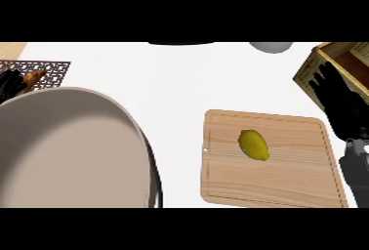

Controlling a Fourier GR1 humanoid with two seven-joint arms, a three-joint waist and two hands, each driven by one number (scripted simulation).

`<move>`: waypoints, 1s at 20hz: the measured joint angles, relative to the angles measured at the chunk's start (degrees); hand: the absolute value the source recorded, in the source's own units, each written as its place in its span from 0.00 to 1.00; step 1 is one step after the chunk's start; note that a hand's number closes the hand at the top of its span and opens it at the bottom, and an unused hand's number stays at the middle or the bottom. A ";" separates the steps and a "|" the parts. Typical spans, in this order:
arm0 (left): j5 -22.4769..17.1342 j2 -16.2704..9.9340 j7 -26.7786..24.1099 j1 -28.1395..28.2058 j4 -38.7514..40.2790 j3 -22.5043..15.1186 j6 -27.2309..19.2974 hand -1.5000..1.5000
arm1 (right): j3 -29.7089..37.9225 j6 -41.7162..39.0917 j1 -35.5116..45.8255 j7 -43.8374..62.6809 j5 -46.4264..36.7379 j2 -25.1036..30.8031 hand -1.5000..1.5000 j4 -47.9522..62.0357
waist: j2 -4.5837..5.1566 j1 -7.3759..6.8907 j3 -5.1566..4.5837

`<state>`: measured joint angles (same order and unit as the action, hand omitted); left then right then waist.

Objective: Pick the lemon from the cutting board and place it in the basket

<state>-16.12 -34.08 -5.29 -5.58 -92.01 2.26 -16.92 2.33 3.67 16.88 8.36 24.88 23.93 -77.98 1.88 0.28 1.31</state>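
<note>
Lemon waits on board

Bench point(187, 83) carries one large grey bowl left of the cutting board point(288, 180), one basket point(338, 61) above the board's right corner, one lemon point(254, 144) on the board's middle. Right hand point(344, 110) overlaps the board's right edge, fingers point(324, 80) straight, holding nothing.

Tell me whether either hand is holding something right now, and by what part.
Nothing is held. The lemon lies untouched on the cutting board; the right hand is at the right edge, apart from it.
</note>
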 measured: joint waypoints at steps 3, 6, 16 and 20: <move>1.55 -0.80 3.42 -1.59 0.94 -2.41 -0.92 0.50 | -0.70 -1.94 1.00 -2.52 -2.53 1.29 1.00 1.99 | -1.17 -0.09 -0.18; 1.33 -0.24 5.94 -2.71 1.47 -3.95 -0.88 0.50 | -1.56 -5.52 2.72 -6.66 -6.32 5.21 1.00 3.64 | -1.44 -0.32 -0.30; 0.26 -0.60 10.74 -5.10 2.96 -7.42 -1.52 0.50 | -8.93 9.78 4.70 -17.11 -24.03 -2.86 0.00 0.04 | -2.39 0.14 0.01; -0.06 -0.81 11.50 -5.00 2.95 -8.06 -2.28 0.50 | -10.54 15.71 5.71 -8.59 -32.14 0.12 0.00 -1.58 | -2.83 0.73 -0.03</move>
<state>-16.18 -34.90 6.22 -10.58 -89.07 -5.79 -19.20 -8.22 19.38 22.58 -0.23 -7.26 24.05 -79.56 -0.95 1.00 1.28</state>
